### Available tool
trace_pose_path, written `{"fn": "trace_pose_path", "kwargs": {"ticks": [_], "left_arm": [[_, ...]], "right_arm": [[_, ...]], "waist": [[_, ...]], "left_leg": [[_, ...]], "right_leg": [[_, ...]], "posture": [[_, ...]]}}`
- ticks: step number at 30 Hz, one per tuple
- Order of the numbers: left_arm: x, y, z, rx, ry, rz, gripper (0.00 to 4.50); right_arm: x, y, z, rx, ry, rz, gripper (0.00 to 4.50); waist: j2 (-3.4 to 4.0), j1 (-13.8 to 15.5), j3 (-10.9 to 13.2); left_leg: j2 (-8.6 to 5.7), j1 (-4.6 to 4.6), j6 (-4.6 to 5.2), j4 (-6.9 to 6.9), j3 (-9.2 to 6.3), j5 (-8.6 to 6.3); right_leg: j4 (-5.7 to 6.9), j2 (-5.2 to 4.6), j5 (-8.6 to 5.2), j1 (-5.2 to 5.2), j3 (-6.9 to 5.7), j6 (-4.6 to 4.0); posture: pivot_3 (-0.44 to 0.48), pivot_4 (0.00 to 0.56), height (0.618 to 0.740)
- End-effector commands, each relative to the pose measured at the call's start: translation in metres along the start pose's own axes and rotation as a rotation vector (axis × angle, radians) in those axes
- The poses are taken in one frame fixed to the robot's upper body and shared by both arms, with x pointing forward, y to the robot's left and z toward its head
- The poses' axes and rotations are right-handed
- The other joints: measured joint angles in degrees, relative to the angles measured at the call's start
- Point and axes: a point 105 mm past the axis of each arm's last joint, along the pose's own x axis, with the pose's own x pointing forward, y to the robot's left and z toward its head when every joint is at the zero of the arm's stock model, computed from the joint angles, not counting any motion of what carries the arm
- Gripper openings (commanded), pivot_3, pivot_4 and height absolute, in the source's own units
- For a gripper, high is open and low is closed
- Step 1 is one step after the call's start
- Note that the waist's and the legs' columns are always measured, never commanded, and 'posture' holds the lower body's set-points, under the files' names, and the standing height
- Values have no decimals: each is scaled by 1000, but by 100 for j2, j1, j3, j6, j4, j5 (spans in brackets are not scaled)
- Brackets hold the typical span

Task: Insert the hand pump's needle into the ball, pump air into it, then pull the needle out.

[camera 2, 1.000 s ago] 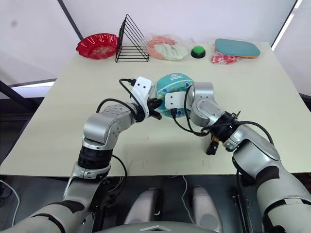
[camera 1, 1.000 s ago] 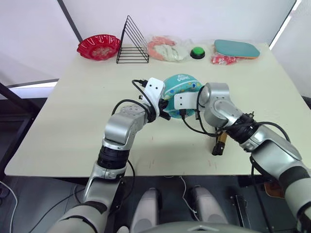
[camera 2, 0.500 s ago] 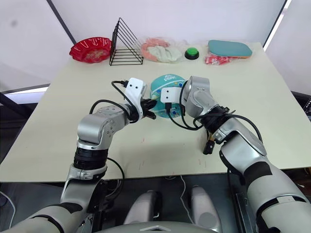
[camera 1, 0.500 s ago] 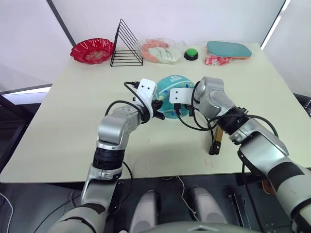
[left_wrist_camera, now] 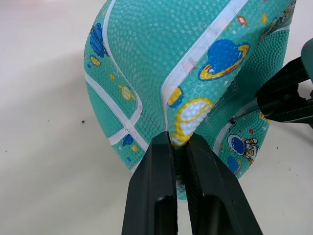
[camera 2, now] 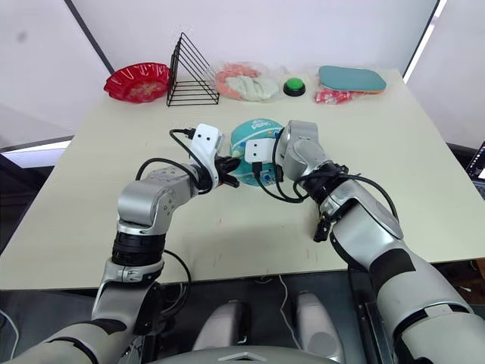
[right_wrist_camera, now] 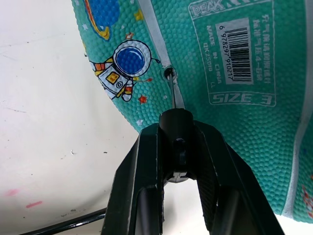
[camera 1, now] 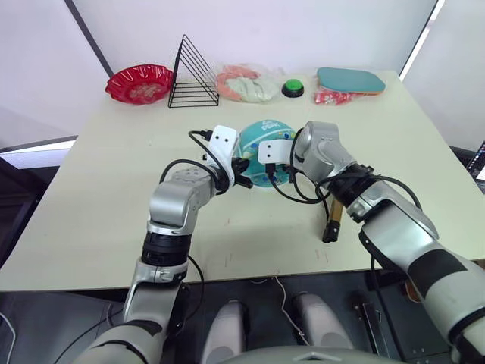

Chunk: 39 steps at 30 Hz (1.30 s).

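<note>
Mid-frame, left end effector (left_wrist_camera: 178,147) pinches a fold of the ball (left_wrist_camera: 195,63); right end effector (right_wrist_camera: 177,142) clamps the needle (right_wrist_camera: 172,93), its tip seemingly in the valve.

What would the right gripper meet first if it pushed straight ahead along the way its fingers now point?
The ball, most likely: the right gripper is shut on the needle, whose tip already sits at the ball's valve hole.

The right arm has swung in so the needle (right_wrist_camera: 172,91) reaches the ball (right_wrist_camera: 230,98) valve
</note>
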Motion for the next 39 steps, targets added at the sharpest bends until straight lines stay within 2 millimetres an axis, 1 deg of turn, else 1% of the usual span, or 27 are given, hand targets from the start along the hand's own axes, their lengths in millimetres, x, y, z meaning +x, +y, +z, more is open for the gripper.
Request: {"fn": "trace_pose_path", "kwargs": {"ticks": [1, 6, 9, 16, 19, 30, 33, 36, 38, 39], "left_arm": [[3, -28, 1, -1, -10, -127, 0], [3, -28, -1, -14, -9, -127, 0], [3, -28, -1, -18, -9, -131, 0], [3, -29, -2, -28, -11, -139, 0], [3, -29, -3, -34, -8, -139, 0], [2, -28, -6, -51, -5, -138, 0], [2, -28, -7, -54, -4, -138, 0], [2, -28, -7, -56, -4, -138, 0], [2, -28, -7, -56, -5, -136, 0], [2, -28, -7, -56, -5, -135, 0]], "right_arm": [[7, 20, 43, -66, -137, 62, 347], [9, 22, 49, -74, -153, 74, 347], [9, 24, 56, -77, -170, 83, 347], [14, 29, 68, -101, -184, 92, 347], [16, 29, 69, -97, -189, 89, 347], [11, 30, 88, -60, -273, 106, 347], [13, 34, 92, -66, -279, 121, 347], [18, 39, 94, -81, -266, 120, 347], [18, 39, 95, -77, -268, 119, 347], [19, 38, 93, -75, -263, 113, 347]], "waist": [[-5, -10, -5], [-7, -18, -7], [-7, -35, -7], [-15, -93, -18], [-26, -122, -29], [-29, -146, -33], [-29, -155, -33], [-34, -166, -39], [-35, -168, -40], [-36, -168, -41]], "left_leg": [[0, 5, 0, -2, 0, 0], [0, 23, 0, -15, -13, 0], [0, 46, -1, -28, -16, -1], [1, 65, -1, -37, -25, -1], [3, 74, -2, -43, -29, -1], [4, 82, -2, -56, -40, -2], [4, 84, -2, -58, -43, -2], [4, 92, -3, -66, -45, -2], [4, 100, -7, -72, -51, -4], [4, 119, -26, -83, -54, -15]], "right_leg": [[0, 0, -2, 2, 0, -3], [0, 11, -11, 11, 2, -8], [0, 15, -23, 26, 4, -6], [-1, 20, -28, 40, 4, -10], [-3, 21, -32, 49, 2, -16], [-4, 29, -37, 51, 2, -24], [-4, 31, -38, 51, 2, -26], [-4, 34, -39, 51, 6, -28], [-4, 39, -41, 55, 7, -32], [-11, 43, -42, 69, 10, -34]], "posture": [[0, 150, 740], [0, 150, 740], [0, 150, 740], [0, 150, 740], [0, 150, 740], [0, 150, 740], [0, 150, 740], [0, 150, 740], [0, 150, 740], [0, 150, 740]]}}
